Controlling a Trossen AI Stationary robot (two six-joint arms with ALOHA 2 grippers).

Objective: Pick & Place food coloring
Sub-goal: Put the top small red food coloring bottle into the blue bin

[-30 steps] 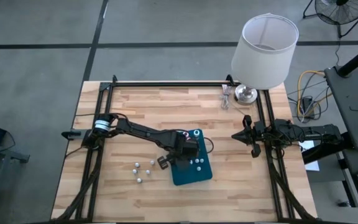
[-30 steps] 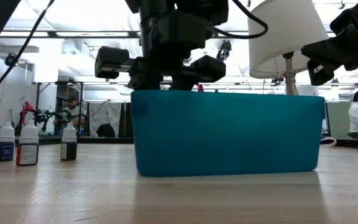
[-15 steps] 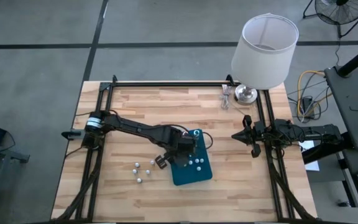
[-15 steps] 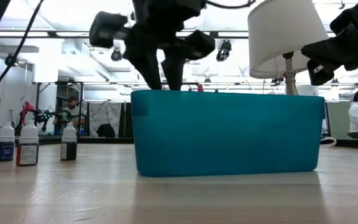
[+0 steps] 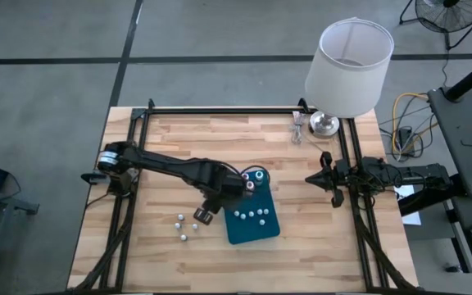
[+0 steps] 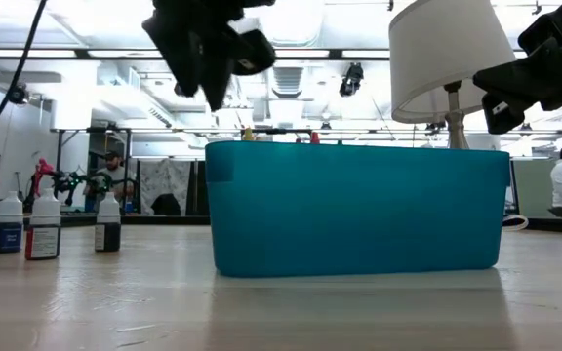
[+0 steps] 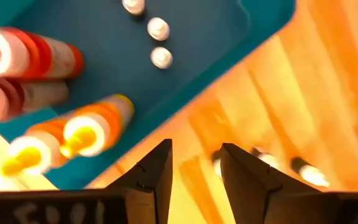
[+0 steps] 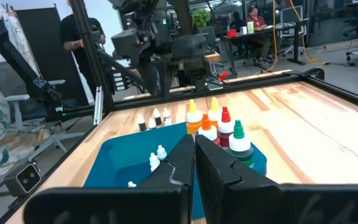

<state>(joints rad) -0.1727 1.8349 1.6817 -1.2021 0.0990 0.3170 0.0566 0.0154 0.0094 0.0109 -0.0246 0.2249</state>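
While my left gripper (image 5: 206,215) hangs empty above the desk (image 5: 187,156) just left of the teal tray (image 5: 262,231), near the frame's centre in the high view, its fingers stand partly apart with nothing between them, as the left wrist view shows. Most of the food coloring already sits in the tray: the taller bottles (image 8: 216,127) with orange, yellow, red and green tops stand across its upper end in the high view, and several small white-capped ones (image 5: 252,215) lie further down inside it. A few small bottles (image 5: 187,226) remain loose on the desk, lower left of the tray, and I judge that one of these is my next pick. To do that well I should centre over a single bottle, keep clear of its neighbours so I do not knock them over, come down straight with the fingers wide enough to pass the cap, and close on the body rather than the tip. My right gripper (image 5: 328,178) waits closed and empty at the right edge of the desk.
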